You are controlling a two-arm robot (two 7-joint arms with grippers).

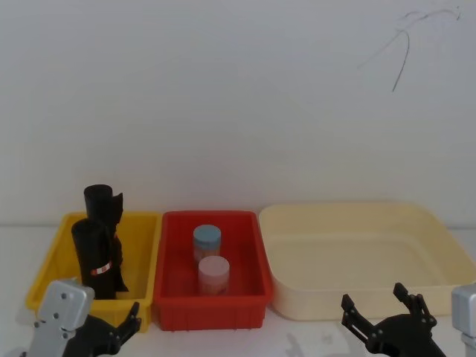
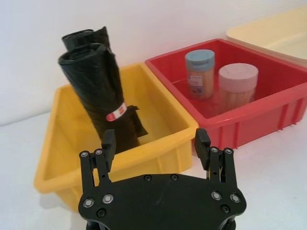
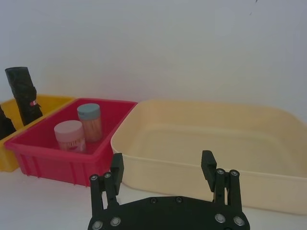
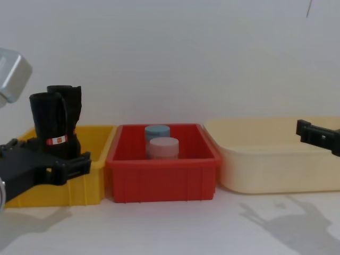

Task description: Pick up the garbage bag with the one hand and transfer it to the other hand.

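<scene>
At the far left a yellow bin (image 1: 46, 277) holds the garbage bag (image 2: 96, 86), a black crinkled roll standing on end with its orange-red and white label (image 2: 117, 112) facing forward. A second black roll (image 1: 104, 202) stands close behind it. Upright and well above the rim, the bag offers its upper half to a sideways grasp, which is probably why it stands so. The left gripper (image 2: 155, 143) hangs low in front of the bin's near wall, fingers spread wide and empty. It is aimed at the bag but apart from it, with the wall between them. Next, a red bin (image 1: 212, 312) holds a blue-lidded jar (image 1: 207, 239) and a pink-lidded jar (image 1: 213, 274). To its right sits a cream tub (image 1: 312, 294). The right gripper (image 3: 162, 165) hovers low before that tub, likewise spread and empty, seemingly placed to receive the handover.
</scene>
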